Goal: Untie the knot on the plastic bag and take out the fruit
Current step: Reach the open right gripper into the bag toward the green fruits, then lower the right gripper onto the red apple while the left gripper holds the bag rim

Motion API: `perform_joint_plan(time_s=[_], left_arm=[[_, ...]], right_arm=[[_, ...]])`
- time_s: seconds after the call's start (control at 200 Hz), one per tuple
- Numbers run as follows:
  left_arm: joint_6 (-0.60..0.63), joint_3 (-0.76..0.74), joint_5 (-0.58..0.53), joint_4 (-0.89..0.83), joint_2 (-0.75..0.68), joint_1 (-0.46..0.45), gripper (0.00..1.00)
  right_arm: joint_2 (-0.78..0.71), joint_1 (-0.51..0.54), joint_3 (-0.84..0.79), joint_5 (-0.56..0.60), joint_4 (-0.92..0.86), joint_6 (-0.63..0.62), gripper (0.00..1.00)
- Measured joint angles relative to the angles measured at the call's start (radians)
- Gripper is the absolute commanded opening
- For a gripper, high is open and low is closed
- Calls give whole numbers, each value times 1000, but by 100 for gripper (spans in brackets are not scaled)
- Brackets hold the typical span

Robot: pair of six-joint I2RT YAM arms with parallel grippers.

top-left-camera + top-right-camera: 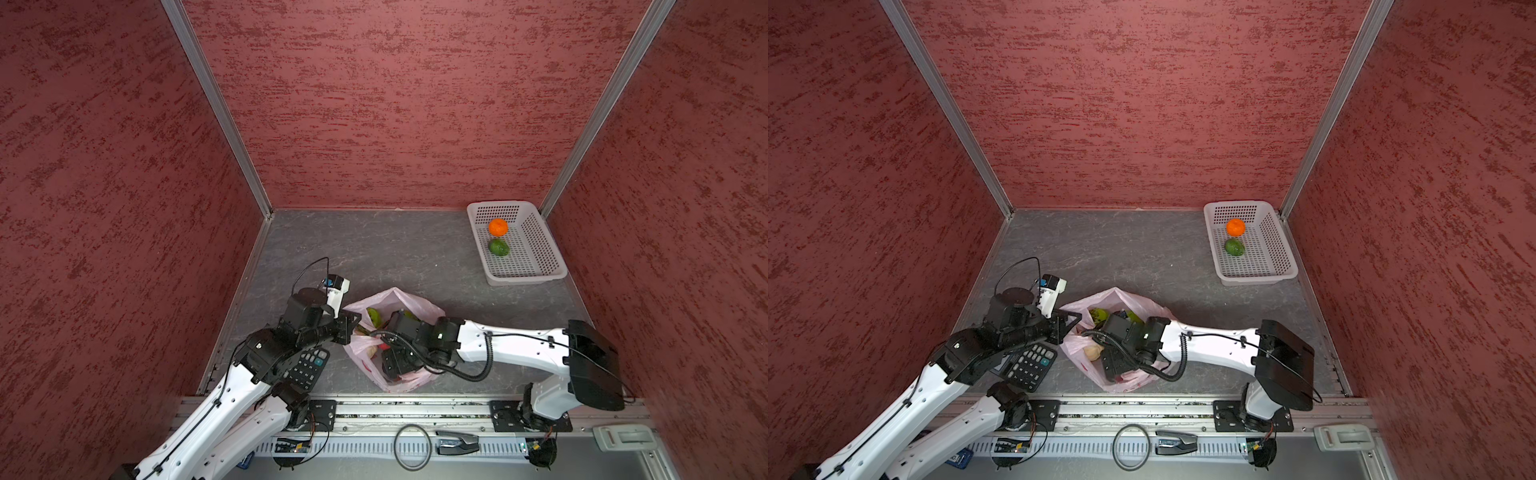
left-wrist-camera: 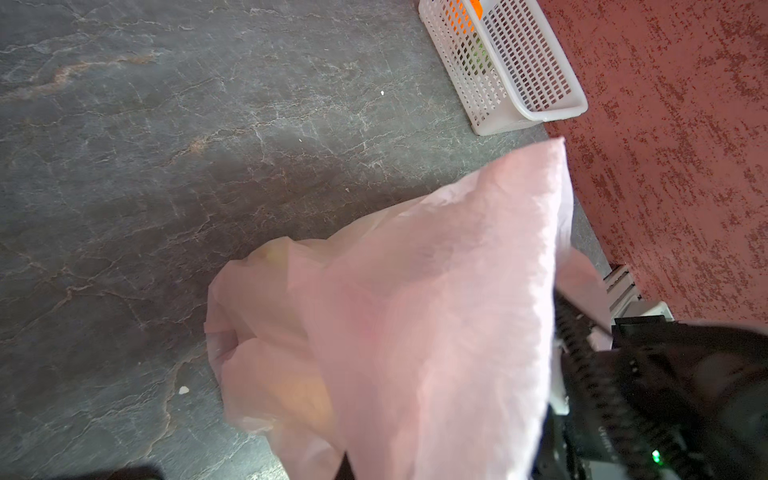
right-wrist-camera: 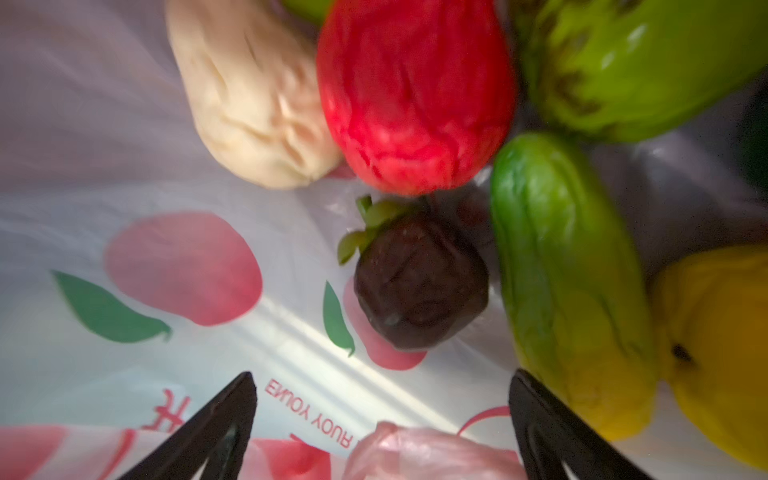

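Both top views: plastic bag [image 1: 399, 296] is lying by the bench's [image 1: 395, 249] front edge, roughly midway along, mouth gaping upward. Left gripper [image 1: 352, 323] is sitting at the bag's left rim, clamped tight on the pink film and lifting it, probably to prop the mouth open for the other arm. Right arm [image 1: 511, 345] is reaching in from the right, wrist plunging into the mouth; its jaws are hiding under the wrist here. Beige piece [image 1: 1093, 352] is peeking out beside it. White basket [image 1: 555, 266] is sitting in the far right corner, carrying a mandarin [image 1: 498, 227] and a green fruit [image 1: 498, 247] just beside each other, so it looks like the drop-off spot. Calculator [image 1: 307, 368] is lying near the front left corner, partly under the left arm [image 1: 232, 399].

Left wrist: bag film is rising as a taut sheet right before the camera, fitting a pinch on the rim; only a dark tip of the gripper is showing.

Right wrist: right gripper [image 3: 382, 374] is hovering inside the bag, spread wide, gripping nothing. Dark brown piece [image 3: 419, 286] is lying straight ahead on the printed film, likely the next pick. Red piece [image 3: 415, 95], bright green piece [image 3: 561, 270] and yellow piece [image 3: 719, 332] are crowding around it. Knot: no tied lump showing for sure; a bunched pink fold [image 3: 415, 453] by the fingers [image 3: 224, 428] might be a loose handle, cannot tell. With the mouth open, untying looks done and unloading under way.
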Motion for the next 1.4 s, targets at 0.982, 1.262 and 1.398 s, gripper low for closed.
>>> perform_joint_plan(time_s=[0.982,1.262,1.398], left_arm=[[53,48,-355,287,364,-179,0],[75,69,-367,359,361,-179,0],[75,68,-367,363,340,-179,0]], right_arm=[[55,-491,17,493,209,-195,98],[-58,-376,6,265,167,-186,98],[-92,-325,-19,193,153,-170,98]])
